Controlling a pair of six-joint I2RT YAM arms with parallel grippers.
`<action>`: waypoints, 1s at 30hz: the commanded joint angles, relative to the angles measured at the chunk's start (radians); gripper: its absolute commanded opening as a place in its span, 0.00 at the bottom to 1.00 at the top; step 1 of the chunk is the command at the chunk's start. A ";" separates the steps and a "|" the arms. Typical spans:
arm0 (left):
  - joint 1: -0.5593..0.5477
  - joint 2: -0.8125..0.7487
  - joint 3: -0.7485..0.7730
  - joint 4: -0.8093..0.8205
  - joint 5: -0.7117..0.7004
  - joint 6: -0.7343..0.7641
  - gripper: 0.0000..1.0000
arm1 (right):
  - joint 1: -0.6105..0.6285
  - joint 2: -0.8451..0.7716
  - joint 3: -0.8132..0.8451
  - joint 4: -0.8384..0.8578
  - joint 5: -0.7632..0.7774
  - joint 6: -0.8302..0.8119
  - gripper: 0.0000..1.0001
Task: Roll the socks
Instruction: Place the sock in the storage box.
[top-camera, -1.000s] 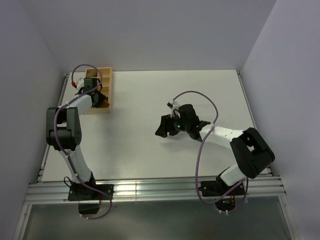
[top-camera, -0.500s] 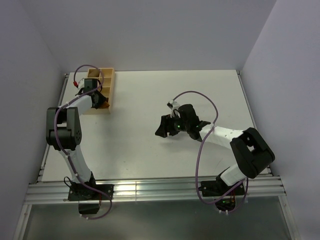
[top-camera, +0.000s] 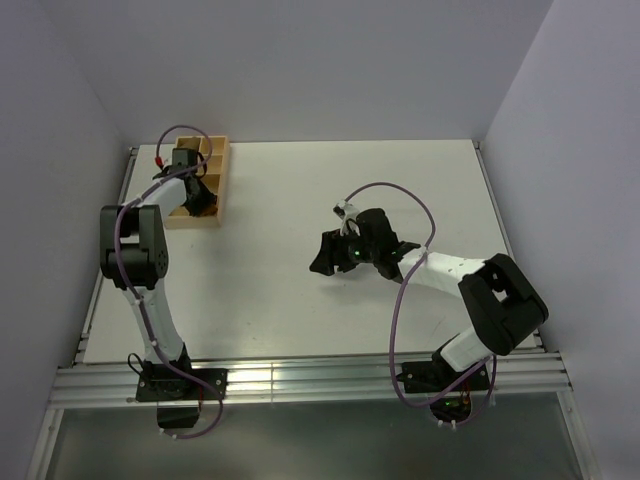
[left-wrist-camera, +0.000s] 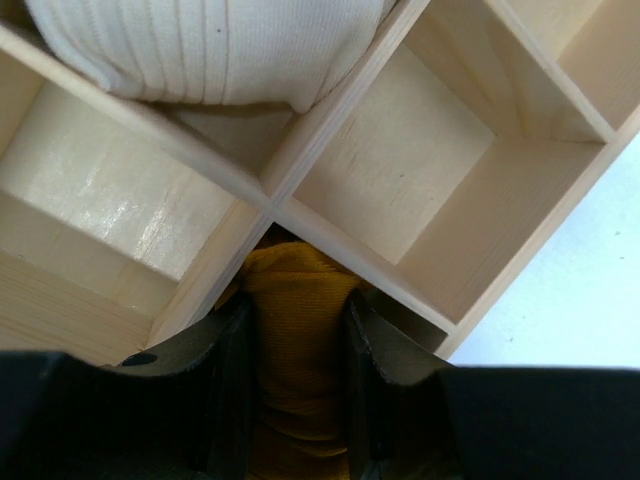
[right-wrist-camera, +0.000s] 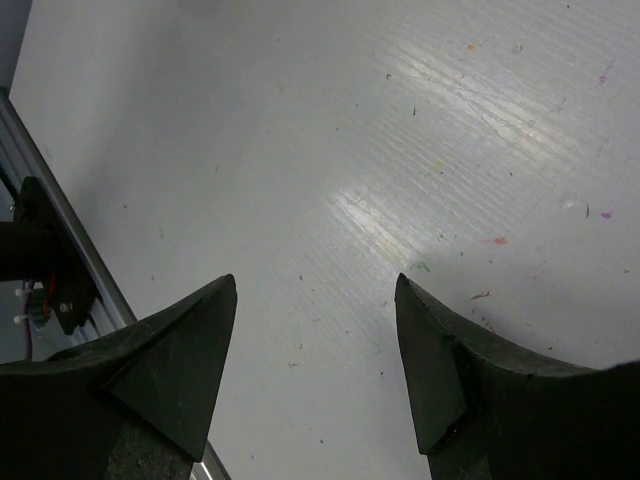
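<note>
Mustard sock roll (left-wrist-camera: 298, 400) clenched in left gripper (left-wrist-camera: 296, 315), at wooden organiser (left-wrist-camera: 340, 95) divider crossing. Centre over free cell, lower, then release. Right gripper (right-wrist-camera: 315, 283) agape, empty.

We are counting two arms, the left arm (top-camera: 135, 250) and the right arm (top-camera: 450, 270). Each is carrying one gripper, so we are counting two grippers, the left gripper (left-wrist-camera: 296, 310) and the right gripper (right-wrist-camera: 316, 285), each showing two fingers (right-wrist-camera: 180, 350). We are counting two purple cables (top-camera: 400, 300), one looping along each arm. We are finding one table (top-camera: 330, 180) and, at its far left, one wooden box (top-camera: 215, 190). In the left wrist view we are making out four compartments (left-wrist-camera: 400, 170) meeting at one crossing of dividers; the box's full number we are not managing to tell. We are counting one mustard-orange sock (left-wrist-camera: 297, 420) and one cream bundle (left-wrist-camera: 210, 45).
</note>
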 joint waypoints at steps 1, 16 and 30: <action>-0.013 0.121 -0.002 -0.254 0.028 0.056 0.03 | -0.009 -0.014 -0.008 0.034 -0.005 -0.004 0.72; -0.077 0.124 0.020 -0.221 -0.043 0.048 0.25 | -0.009 -0.015 -0.009 0.030 0.005 -0.012 0.72; -0.062 0.056 -0.001 -0.225 -0.030 0.039 0.64 | -0.009 -0.023 -0.011 0.024 0.005 -0.016 0.71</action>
